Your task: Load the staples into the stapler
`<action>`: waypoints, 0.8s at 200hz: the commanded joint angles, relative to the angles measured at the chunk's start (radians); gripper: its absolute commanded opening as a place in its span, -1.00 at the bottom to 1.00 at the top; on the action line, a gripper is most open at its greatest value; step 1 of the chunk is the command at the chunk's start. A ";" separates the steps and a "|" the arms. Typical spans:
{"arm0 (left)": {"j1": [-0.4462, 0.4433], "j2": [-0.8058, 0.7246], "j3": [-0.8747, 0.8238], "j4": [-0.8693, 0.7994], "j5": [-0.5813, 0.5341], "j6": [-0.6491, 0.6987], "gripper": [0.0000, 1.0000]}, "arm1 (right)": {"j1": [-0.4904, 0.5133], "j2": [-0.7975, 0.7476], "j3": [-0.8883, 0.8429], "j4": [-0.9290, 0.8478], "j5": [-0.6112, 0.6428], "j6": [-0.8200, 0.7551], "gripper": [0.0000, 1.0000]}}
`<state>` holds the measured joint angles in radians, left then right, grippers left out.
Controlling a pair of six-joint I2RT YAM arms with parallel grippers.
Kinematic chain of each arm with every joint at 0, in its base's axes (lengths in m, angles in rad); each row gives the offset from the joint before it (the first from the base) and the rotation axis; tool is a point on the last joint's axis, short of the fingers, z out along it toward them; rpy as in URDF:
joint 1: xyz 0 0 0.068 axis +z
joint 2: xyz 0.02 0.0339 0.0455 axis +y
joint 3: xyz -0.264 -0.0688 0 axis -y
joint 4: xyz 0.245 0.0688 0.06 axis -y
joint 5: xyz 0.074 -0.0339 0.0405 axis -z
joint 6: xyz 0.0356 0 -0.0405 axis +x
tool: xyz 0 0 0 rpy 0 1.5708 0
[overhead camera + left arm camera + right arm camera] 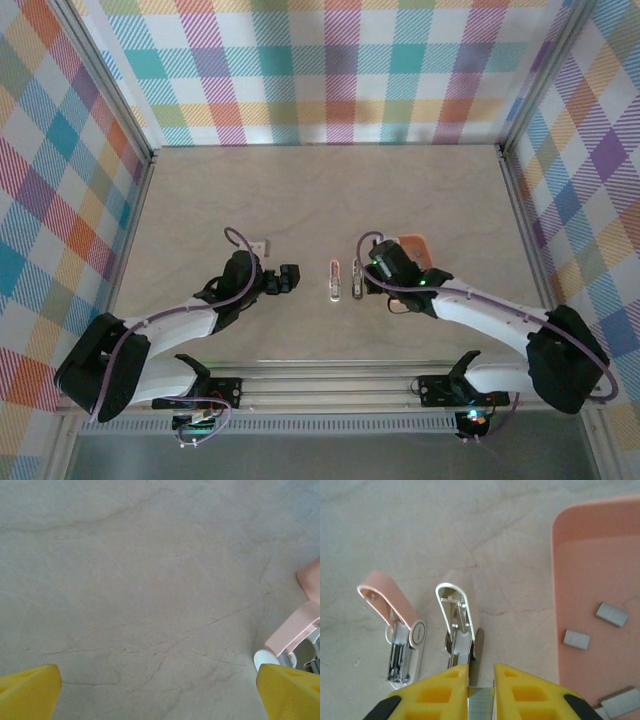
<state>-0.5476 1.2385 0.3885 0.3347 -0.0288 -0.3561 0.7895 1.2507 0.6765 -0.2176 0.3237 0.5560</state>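
- A small white square thing (260,245) is seen on the left arm's wrist, to the left of the stapler (395,632) and a bit farther back.
- The left gripper (160,694) is held near the stapler, on its left side, and it is not touching it. Its yellow jaws are spread wide apart. Nothing is gripped, and bare worktop is seen between them.
- The stapler is laid on the worktop in the middle, between the two arms. Its pink lid is flipped up, so the white and grey metal inside can be seen.
- Just to the right of the stapler, a second, whitish piece (460,620) is laid. The two are side by side but not touching. This piece is opened up too, and metal parts are seen inside it.
- The right gripper (481,676) is placed to the right of the stapler, close to the near end of the second piece. Its yellow jaws are squeezed tight on a staple strip (481,703), a small shiny grey block.
- Whether the staple strip is touching the second piece cannot be told.
- Farther right of the stapler, an orange-pink tray (590,575) is set on the worktop.
- The staples (611,614) are scattered inside the tray as little grey blocks, some apart and some touching.
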 commanded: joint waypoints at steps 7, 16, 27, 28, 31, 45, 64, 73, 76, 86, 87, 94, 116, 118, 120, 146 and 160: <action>-0.006 0.032 -0.016 0.074 0.049 -0.017 0.99 | 0.067 0.047 0.022 0.012 0.089 0.075 -0.65; -0.009 0.044 -0.017 0.080 0.060 -0.017 0.99 | 0.084 0.060 0.021 0.016 0.097 0.084 -0.65; -0.014 0.054 -0.023 0.092 0.064 -0.022 0.99 | 0.097 0.077 0.023 0.019 0.103 0.093 -0.65; -0.014 0.054 -0.024 0.093 0.064 -0.023 0.99 | 0.098 0.079 0.023 0.018 0.104 0.094 -0.65; -0.016 0.058 -0.026 0.098 0.065 -0.025 0.99 | 0.100 0.082 0.023 0.018 0.105 0.095 -0.65; -0.023 0.070 -0.040 0.124 0.066 -0.039 0.99 | 0.109 0.106 0.029 0.017 0.107 0.100 -0.65; -0.039 0.078 -0.048 0.137 0.070 -0.036 0.99 | 0.114 0.131 0.034 0.025 0.109 0.101 -0.65; -0.047 0.081 -0.054 0.147 0.072 -0.031 0.99 | 0.116 0.141 0.032 0.041 0.111 0.104 -0.65; -0.050 0.080 -0.057 0.152 0.073 -0.028 1.00 | 0.117 0.146 0.032 0.046 0.112 0.104 -0.65; -0.058 0.078 -0.068 0.175 0.075 -0.024 0.99 | 0.116 0.160 0.034 0.065 0.111 0.101 -0.65; -0.059 0.077 -0.070 0.177 0.075 -0.024 0.99 | 0.116 0.161 0.036 0.066 0.112 0.101 -0.65; -0.063 0.073 -0.078 0.189 0.074 -0.024 0.99 | 0.117 0.171 0.041 0.073 0.111 0.099 -0.65; -0.072 0.056 -0.087 0.189 0.067 -0.017 0.99 | 0.116 0.189 0.055 0.076 0.113 0.097 -0.65; -0.072 0.054 -0.088 0.187 0.065 -0.016 0.99 | 0.117 0.190 0.055 0.076 0.113 0.096 -0.65; -0.073 0.053 -0.088 0.186 0.062 -0.017 0.99 | 0.115 0.191 0.055 0.077 0.113 0.097 -0.65; -0.075 0.035 -0.094 0.164 0.037 -0.012 0.99 | 0.116 0.194 0.057 0.078 0.120 0.095 -0.65; -0.075 0.030 -0.098 0.157 0.030 -0.013 0.99 | 0.117 0.199 0.061 0.079 0.122 0.095 -0.65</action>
<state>-0.6140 1.2957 0.3073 0.4778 0.0288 -0.3775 0.8982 1.4387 0.7094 -0.1562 0.4202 0.6403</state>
